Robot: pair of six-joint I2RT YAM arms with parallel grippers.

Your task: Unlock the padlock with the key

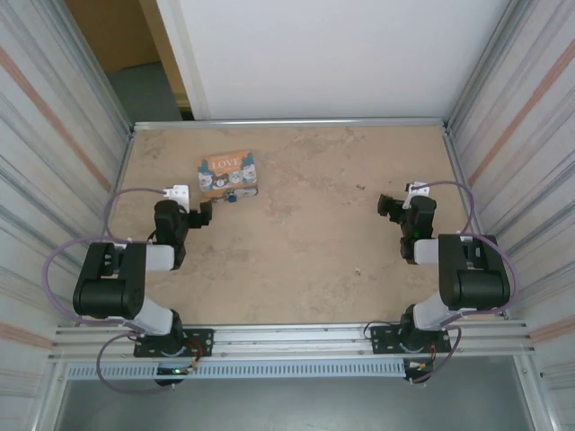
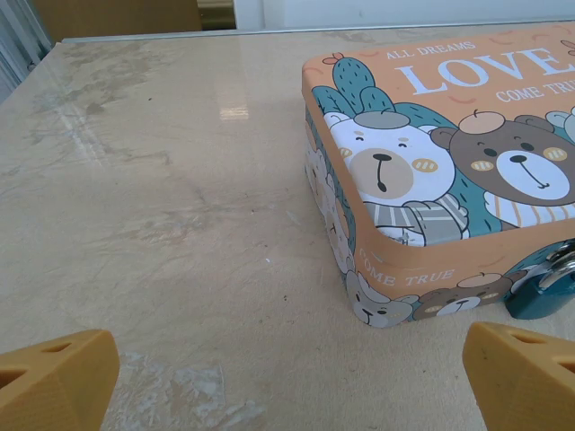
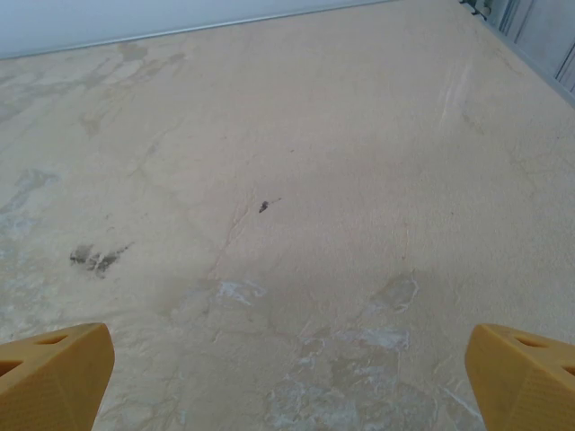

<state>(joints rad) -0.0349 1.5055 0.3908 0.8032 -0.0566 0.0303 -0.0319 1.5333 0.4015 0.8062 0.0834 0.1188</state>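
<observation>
While the padlock (image 2: 544, 289) sits lower right against the box (image 2: 431, 153), the left gripper (image 2: 287, 386) and right gripper (image 3: 287, 386) hover above the worktop (image 3: 296, 162), jaws wide apart, empty.

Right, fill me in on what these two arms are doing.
Nothing is gripped yet. The left gripper, open, faces the orange-and-teal bear-print box. The small teal padlock with a silvery shackle sits at the box's near side. The right gripper, also open, is over the beige table, well apart from both.
</observation>
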